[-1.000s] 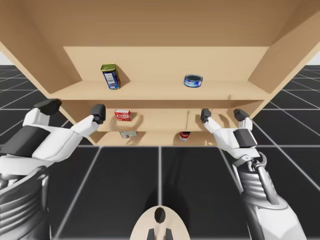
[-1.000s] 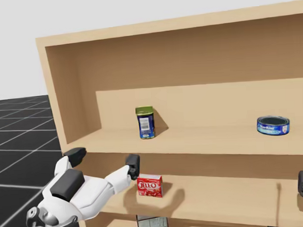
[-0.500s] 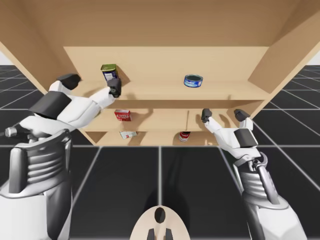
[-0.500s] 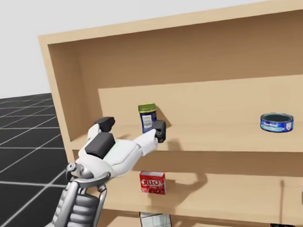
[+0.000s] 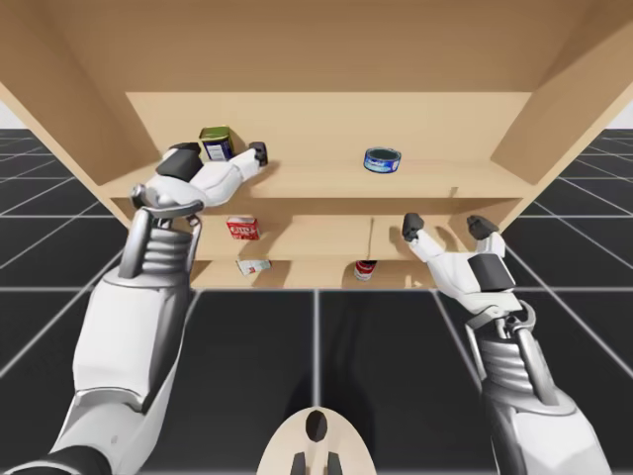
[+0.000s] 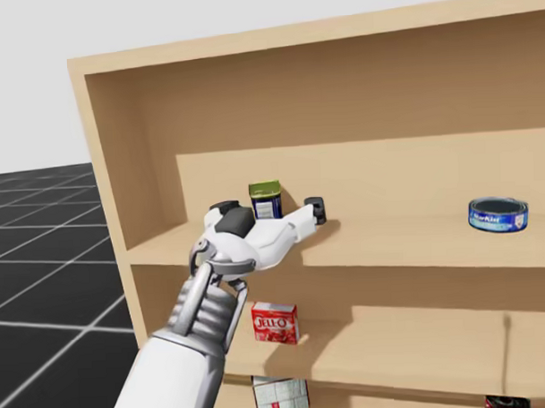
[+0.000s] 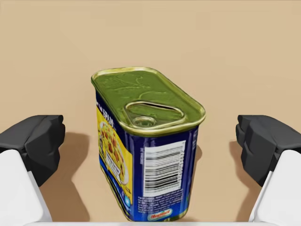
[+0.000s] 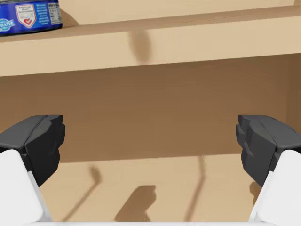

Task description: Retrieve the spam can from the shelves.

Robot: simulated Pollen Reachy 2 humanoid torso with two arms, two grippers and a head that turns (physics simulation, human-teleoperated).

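Left gripper (image 5: 221, 152), spread wide at upper left, brackets the upright spam can (image 7: 143, 141), which touches neither finger; right gripper (image 5: 440, 226), likewise unclenched, hangs well apart, right of centre.

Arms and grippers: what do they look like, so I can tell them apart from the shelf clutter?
The left arm and right arm have smooth white shells, with a ribbed grey metal section near the wrist. The left gripper and right gripper are white with a dark grey panel on the back. Each ends in two blocky black fingers.
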